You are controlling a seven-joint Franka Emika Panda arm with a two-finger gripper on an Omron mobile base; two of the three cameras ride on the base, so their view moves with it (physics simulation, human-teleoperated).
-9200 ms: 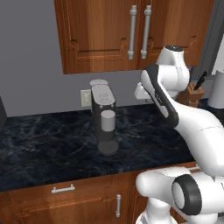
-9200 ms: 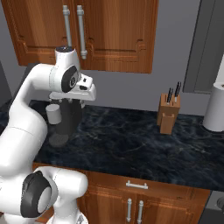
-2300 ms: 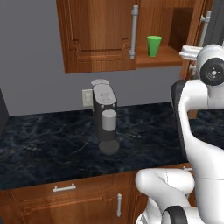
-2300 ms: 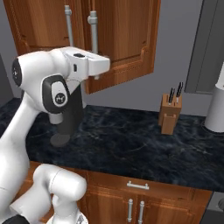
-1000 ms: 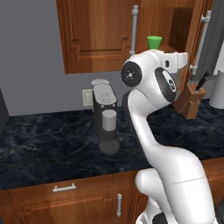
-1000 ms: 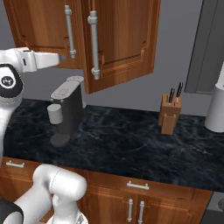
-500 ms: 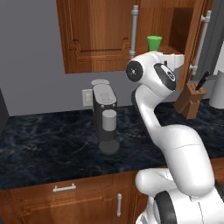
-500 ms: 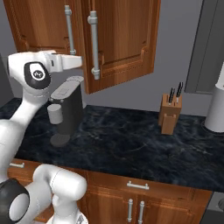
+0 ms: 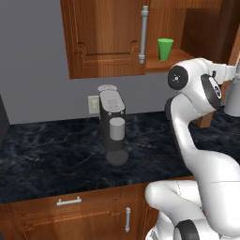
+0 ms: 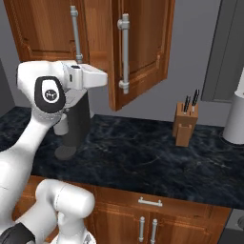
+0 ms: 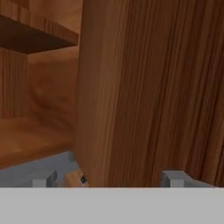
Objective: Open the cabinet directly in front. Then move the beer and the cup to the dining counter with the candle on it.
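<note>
The cabinet (image 10: 43,28) hangs above the counter, its left door shut and its right door (image 10: 143,43) swung wide open. Inside, the green cup (image 9: 164,48) stands on the lower shelf. My gripper (image 10: 106,79) is raised to the inner side of the open door, beside its free edge. In the hand view the gripper (image 11: 109,178) is open, its fingertips (image 11: 43,179) wide apart, and the door's inner face stands ahead of them. The beer is hidden. The dining counter and the candle are out of view.
A black marble counter (image 9: 51,159) runs below, bearing a dark coffee machine (image 9: 112,122) and a wooden knife block (image 10: 185,124). A white cylinder (image 10: 234,121) stands at the far right. Base cabinets with short handles (image 10: 150,202) lie underneath.
The arm has swung back from the left, bringing the hand up against the open door's edge. The door stays open and the cup has not moved.
</note>
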